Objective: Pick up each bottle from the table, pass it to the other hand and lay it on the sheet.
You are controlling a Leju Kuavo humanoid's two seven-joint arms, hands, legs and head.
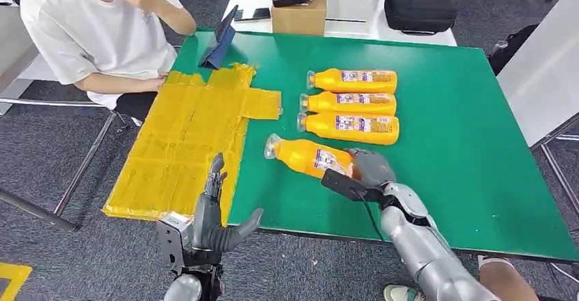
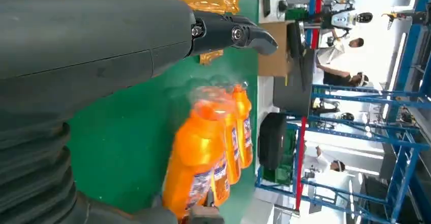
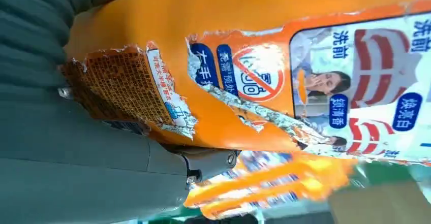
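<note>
Three orange bottles lie on the green table [image 1: 464, 151]; a fourth, nearer bottle [image 1: 307, 155], tilted, is clasped at its base by the right hand [image 1: 369, 168]. Left hand [image 1: 217, 212] waits near the yellow sheet [image 1: 184, 137], holding nothing, fingers spread. Advice: lift level, present the neck leftward for transfer.

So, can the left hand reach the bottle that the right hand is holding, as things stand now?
Probably yes. The left hand is open at the table's near edge, and bare green table lies between it and the held bottle, gripped by the right hand.
</note>
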